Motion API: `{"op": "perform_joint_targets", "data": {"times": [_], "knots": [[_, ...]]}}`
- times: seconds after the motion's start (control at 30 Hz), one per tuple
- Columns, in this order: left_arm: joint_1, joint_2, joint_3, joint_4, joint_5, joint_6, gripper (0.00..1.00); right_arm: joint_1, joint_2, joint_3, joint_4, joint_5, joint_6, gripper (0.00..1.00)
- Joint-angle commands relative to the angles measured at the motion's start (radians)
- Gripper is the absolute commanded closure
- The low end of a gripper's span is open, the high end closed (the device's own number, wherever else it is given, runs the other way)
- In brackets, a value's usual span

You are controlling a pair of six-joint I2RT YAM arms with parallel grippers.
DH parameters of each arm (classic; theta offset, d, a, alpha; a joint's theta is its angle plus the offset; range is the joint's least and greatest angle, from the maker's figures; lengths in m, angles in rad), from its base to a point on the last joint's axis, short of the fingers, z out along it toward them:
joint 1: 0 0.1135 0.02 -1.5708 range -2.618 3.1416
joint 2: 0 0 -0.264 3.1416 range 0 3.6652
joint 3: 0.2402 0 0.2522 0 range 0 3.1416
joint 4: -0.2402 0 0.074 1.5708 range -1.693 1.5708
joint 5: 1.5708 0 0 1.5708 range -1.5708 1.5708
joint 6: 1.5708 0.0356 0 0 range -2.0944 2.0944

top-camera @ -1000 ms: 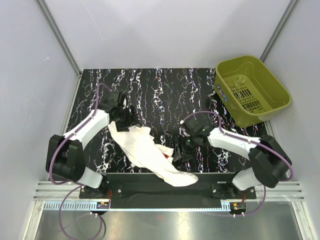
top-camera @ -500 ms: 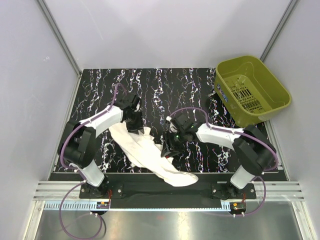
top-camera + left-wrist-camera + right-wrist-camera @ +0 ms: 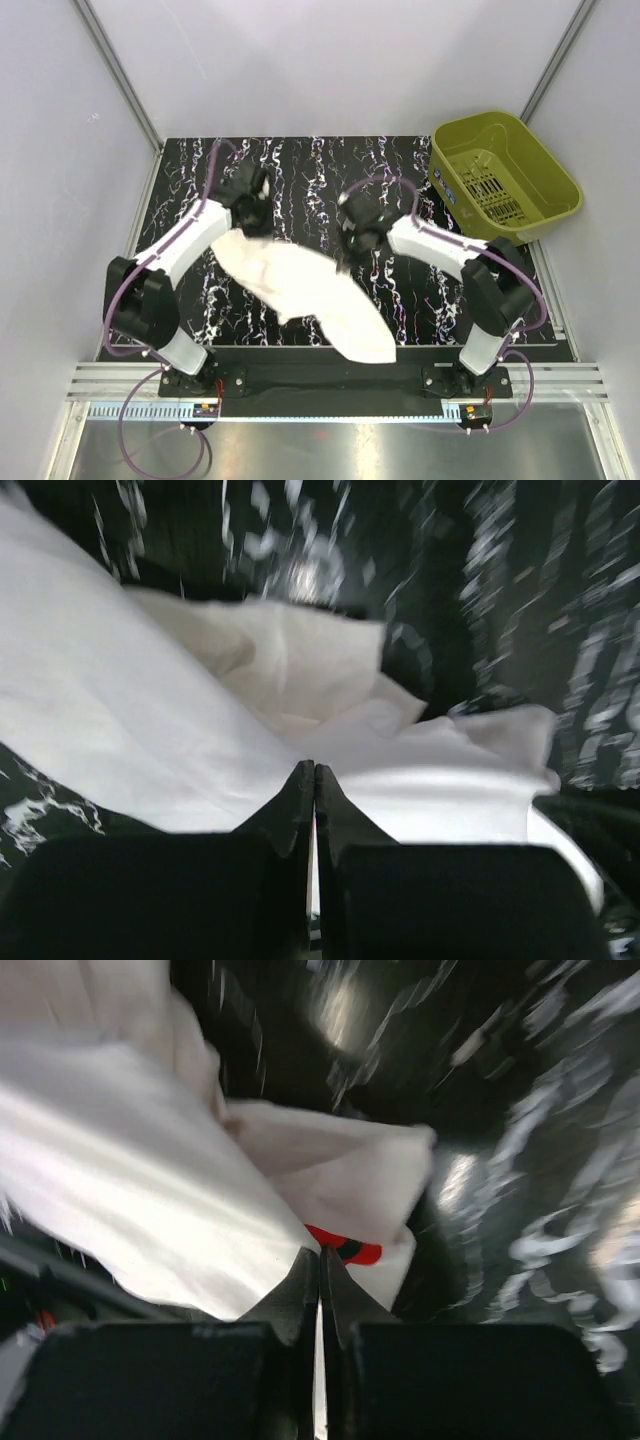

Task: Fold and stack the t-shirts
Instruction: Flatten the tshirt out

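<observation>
One off-white t-shirt [image 3: 300,285] hangs stretched between my two grippers, its lower end trailing to the table's front edge. My left gripper [image 3: 256,222] is shut on the cloth's upper left edge. In the left wrist view its jaws [image 3: 315,772] meet with white t-shirt [image 3: 150,730] pinched between them. My right gripper [image 3: 347,252] is shut on the shirt's right edge. The right wrist view shows those jaws [image 3: 320,1256] pressed together on the t-shirt [image 3: 150,1200], with a bit of red graphic [image 3: 345,1247] just beyond the tips. Both wrist views are blurred.
An olive-green plastic basket [image 3: 545,215] stands tilted at the back right, overhanging the black marbled table [image 3: 300,165]. Grey walls and metal rails enclose the table on three sides. Both arm bases sit at the near edge.
Both grippers went from open to shut on the shirt's edges. Both have moved toward the back of the table, pulling the crumpled shirt up and spreading it between them.
</observation>
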Motion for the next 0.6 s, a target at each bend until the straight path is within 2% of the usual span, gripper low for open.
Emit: {"op": "perform_joint_targets", "data": {"times": [0.0, 0.07, 0.1, 0.17, 0.2, 0.27, 0.3, 0.33, 0.4, 0.47, 0.5, 0.53, 0.57], "knots": [[0.077, -0.086, 0.309, 0.073, -0.057, 0.046, 1.0, -0.181, -0.072, 0.318, -0.116, 0.359, -0.139, 1.0], [0.1, -0.091, 0.415, 0.084, -0.053, 0.079, 1.0, -0.213, -0.061, 0.446, -0.116, 0.402, -0.217, 1.0], [0.102, -0.091, 0.508, 0.073, -0.056, 0.088, 1.0, -0.22, -0.052, 0.58, -0.141, 0.406, -0.256, 1.0], [0.104, -0.104, 0.572, 0.009, -0.078, 0.102, 1.0, -0.22, -0.007, 0.719, -0.203, 0.397, -0.322, 1.0], [0.104, -0.121, 0.558, -0.005, -0.083, 0.1, 1.0, -0.221, 0.005, 0.821, -0.274, 0.384, -0.32, 1.0], [0.102, -0.244, 0.465, 0.004, -0.086, 0.082, 1.0, -0.221, 0.002, 0.859, -0.316, 0.307, -0.294, 1.0], [0.102, -0.296, 0.322, 0.027, -0.086, 0.074, 1.0, -0.217, -0.016, 0.815, -0.311, 0.276, -0.258, 1.0], [0.102, -0.406, 0.252, 0.046, -0.089, 0.05, 1.0, -0.198, -0.066, 0.767, -0.299, 0.244, -0.241, 1.0], [0.102, -0.494, 0.099, 0.036, -0.086, 0.039, 1.0, -0.139, -0.114, 0.604, -0.267, 0.112, -0.247, 1.0], [0.102, -0.587, 0.025, -0.01, -0.088, 0.027, 1.0, -0.01, -0.173, 0.487, -0.264, 0.031, -0.231, 1.0], [0.102, -0.612, -0.039, -0.039, -0.088, 0.028, 1.0, 0.015, -0.199, 0.344, -0.226, -0.012, -0.16, 1.0], [0.102, -0.629, -0.069, -0.051, -0.088, 0.034, 0.95, 0.038, -0.267, 0.254, -0.186, -0.055, -0.099, 1.0], [0.102, -0.658, -0.092, -0.062, -0.085, 0.04, 0.79, 0.059, -0.307, 0.167, -0.094, -0.127, -0.04, 0.96]]}}
